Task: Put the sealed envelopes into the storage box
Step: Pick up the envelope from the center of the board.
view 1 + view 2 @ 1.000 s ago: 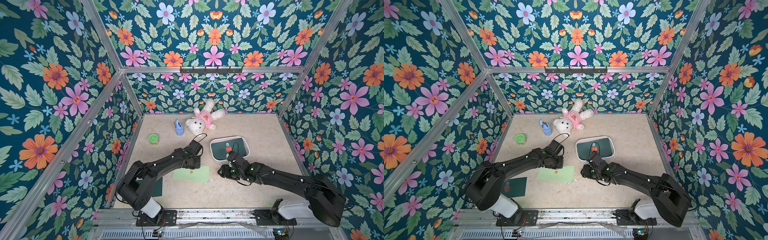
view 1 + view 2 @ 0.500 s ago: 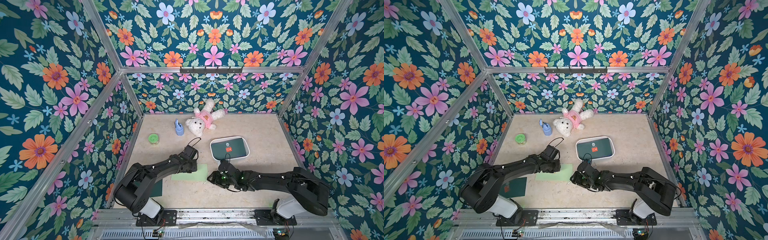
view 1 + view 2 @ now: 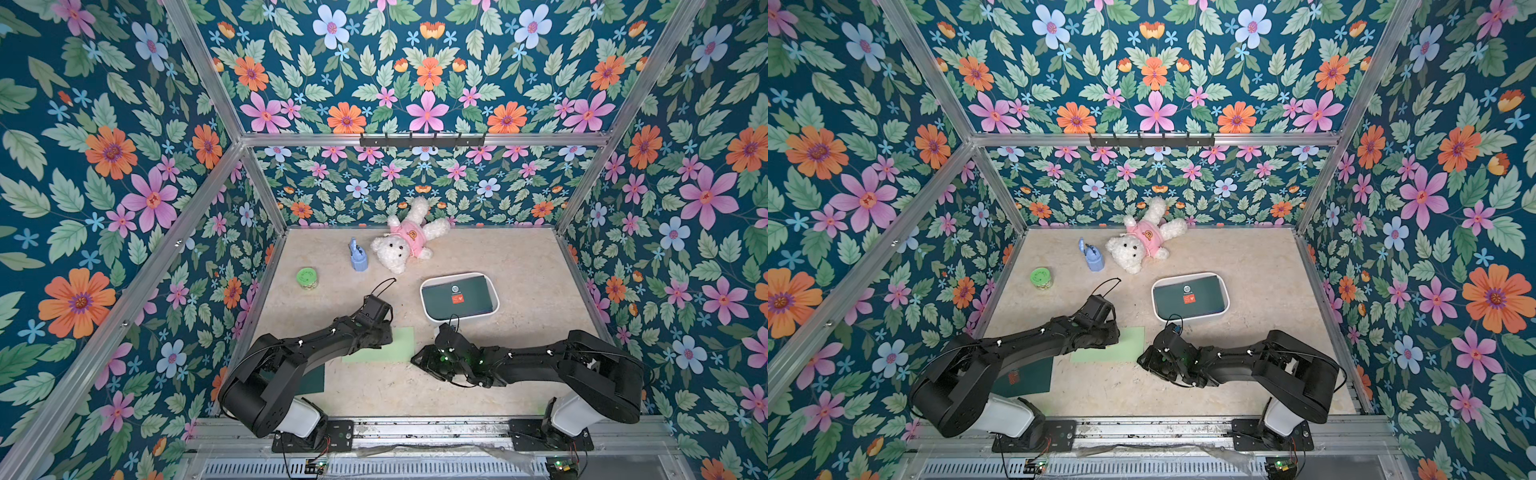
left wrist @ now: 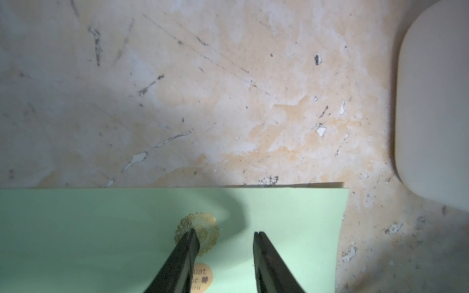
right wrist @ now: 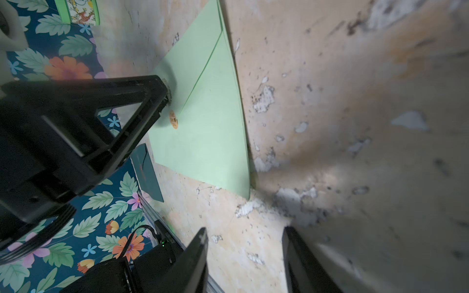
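From my remote seat I take the storage box (image 3: pixel 459 316) as my landmark; it sits on the worktop (image 3: pixel 519 266) with a dark green envelope (image 3: pixel 457 296) lying flat inside it, a red seal sticker on top.

Far to the box's left stands a small green-lidded jar (image 3: pixel 306 277), then a blue toy (image 3: pixel 358 256) and a white teddy bear (image 3: pixel 405 243) behind and left of the box.

Nearer me and to the box's left, another dark green envelope (image 3: pixel 1027 376) lies partly under the left arm. The left gripper (image 4: pixel 224 234) hovers over the light green envelope (image 3: pixel 384 345), which lies flat just left of and in front of the box. Its jaws stand parted, gripping nothing — one fingertip (image 4: pixel 191 234) sits over the gold seal (image 4: pixel 203 224), though I cannot tell whether it touches.

The right gripper (image 5: pixel 245 233) is low over bare worktop directly in front of the box, just beside the light green envelope's near corner — jaws parted, nothing between them.
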